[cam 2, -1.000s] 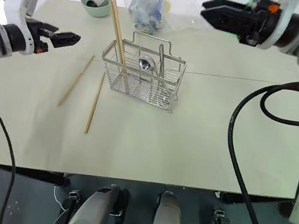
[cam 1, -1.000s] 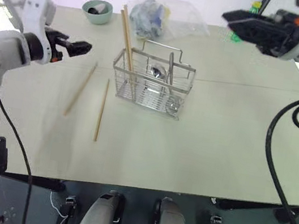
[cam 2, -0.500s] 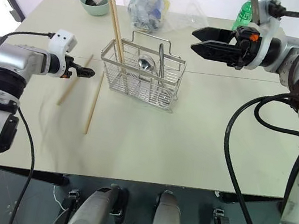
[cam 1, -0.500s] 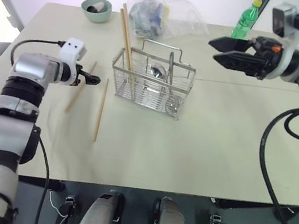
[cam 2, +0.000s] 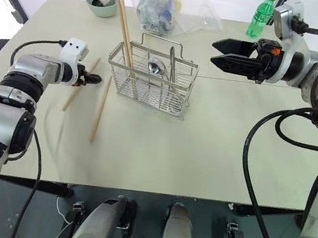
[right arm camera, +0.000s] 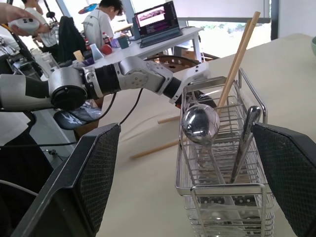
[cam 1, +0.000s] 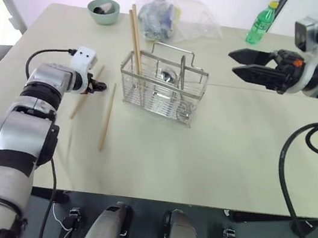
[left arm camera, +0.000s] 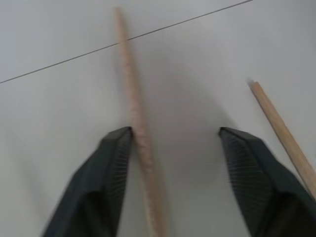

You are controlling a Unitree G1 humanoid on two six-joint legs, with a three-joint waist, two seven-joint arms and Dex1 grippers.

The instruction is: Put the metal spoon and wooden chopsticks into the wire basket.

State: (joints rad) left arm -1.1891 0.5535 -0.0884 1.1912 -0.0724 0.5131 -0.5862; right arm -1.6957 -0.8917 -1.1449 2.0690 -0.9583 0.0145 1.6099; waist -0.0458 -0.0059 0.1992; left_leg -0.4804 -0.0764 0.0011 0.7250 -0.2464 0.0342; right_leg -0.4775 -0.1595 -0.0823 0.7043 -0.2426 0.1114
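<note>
The wire basket (cam 1: 161, 89) stands mid-table with the metal spoon (cam 1: 167, 76) upright inside it. Two wooden chopsticks (cam 1: 135, 32) lean out of its left end. Two more lie loose on the table to its left: one (cam 1: 84, 94) farther left, one (cam 1: 107, 116) nearer the basket. My left gripper (cam 1: 100, 87) is low over the farther one. In the left wrist view that chopstick (left arm camera: 134, 108) lies between the open fingers, against one pad (left arm camera: 114, 153). My right gripper (cam 1: 232, 62) hovers open and empty to the right of the basket, pointing at it.
A green bowl (cam 1: 103, 11), a crumpled plastic bag (cam 1: 170, 14) and a green bottle (cam 1: 259, 27) stand along the table's far edge. In the right wrist view, people sit at a desk with a laptop (right arm camera: 154, 19) beyond the table.
My left gripper has come down from the air at the table's left onto the farther loose chopstick. My right gripper has sunk a little and stays open.
</note>
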